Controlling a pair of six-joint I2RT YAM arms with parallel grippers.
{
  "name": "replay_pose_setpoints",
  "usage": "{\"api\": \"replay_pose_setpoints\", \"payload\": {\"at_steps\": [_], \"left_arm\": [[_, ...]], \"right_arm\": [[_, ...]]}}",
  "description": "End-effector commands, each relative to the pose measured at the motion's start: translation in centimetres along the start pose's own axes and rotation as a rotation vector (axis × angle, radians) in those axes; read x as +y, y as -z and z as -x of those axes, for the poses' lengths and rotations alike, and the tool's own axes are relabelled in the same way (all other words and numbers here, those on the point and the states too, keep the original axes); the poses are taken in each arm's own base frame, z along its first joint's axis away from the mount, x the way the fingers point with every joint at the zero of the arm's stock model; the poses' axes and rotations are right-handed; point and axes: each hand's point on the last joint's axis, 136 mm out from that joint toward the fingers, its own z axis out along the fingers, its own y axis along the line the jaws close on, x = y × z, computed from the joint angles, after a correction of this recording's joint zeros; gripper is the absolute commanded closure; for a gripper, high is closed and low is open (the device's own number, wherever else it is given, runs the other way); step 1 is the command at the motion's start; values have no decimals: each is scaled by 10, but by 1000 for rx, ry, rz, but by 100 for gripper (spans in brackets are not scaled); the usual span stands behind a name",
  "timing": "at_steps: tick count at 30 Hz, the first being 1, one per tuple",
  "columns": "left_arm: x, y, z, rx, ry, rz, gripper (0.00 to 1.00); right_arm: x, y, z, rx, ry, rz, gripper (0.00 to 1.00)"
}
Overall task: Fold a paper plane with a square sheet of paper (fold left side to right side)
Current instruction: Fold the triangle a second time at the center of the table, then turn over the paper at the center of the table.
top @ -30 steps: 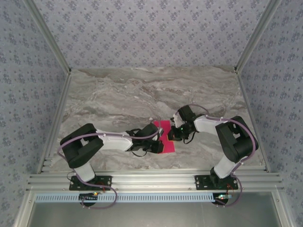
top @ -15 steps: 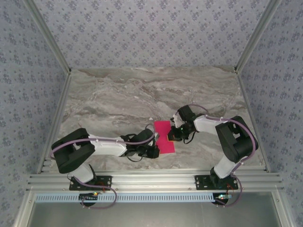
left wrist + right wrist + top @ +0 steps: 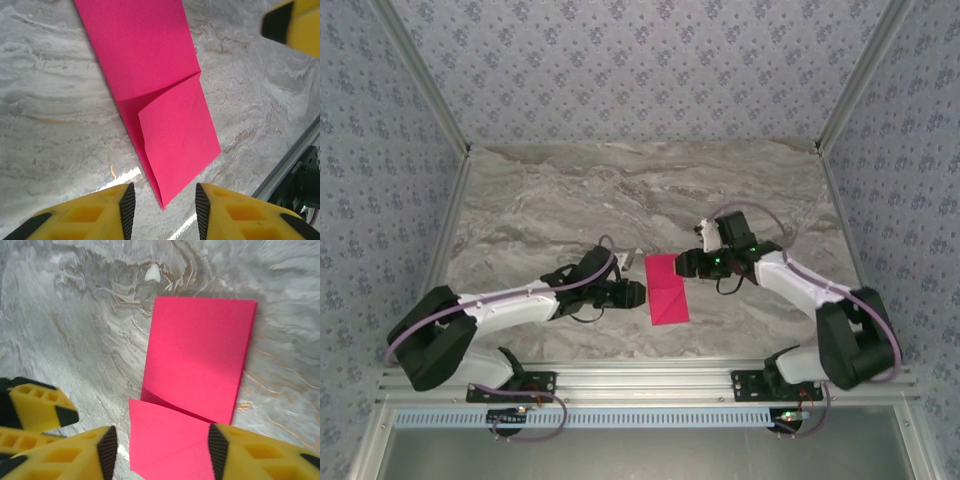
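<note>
The magenta sheet of paper [image 3: 668, 290] lies flat on the counter [image 3: 550, 210], low and centre in the top view. It is folded to a narrow strip whose long axis runs up and down the frame, with a diagonal fold across its lower end. The left fingers [image 3: 128, 210] stand apart just left of it. The right fingers [image 3: 107, 452] stand apart at its upper right. A second ago both sat on the paper; both have since drawn off.

My left pincer [image 3: 162, 212] was matt yellow plastic with ribbed black pads [image 3: 127, 210]; the paper [image 3: 150, 65] smooth, matt; the desk [image 3: 50, 125] glossy, marble-like.
</note>
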Motion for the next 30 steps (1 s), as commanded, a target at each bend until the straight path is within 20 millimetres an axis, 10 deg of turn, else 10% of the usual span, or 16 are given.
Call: {"api": "replay_pose_setpoints", "payload": {"at_steps": [1, 18, 30], "left_arm": [[-11, -13, 9, 11, -27, -55, 59], [-9, -62, 16, 89, -15, -51, 65], [-6, -40, 21, 31, -36, -10, 94]], "right_arm": [[-20, 11, -16, -15, -21, -76, 39], [-17, 31, -35, -22, -28, -42, 36], [8, 23, -31, -10, -49, 146, 36]]}}
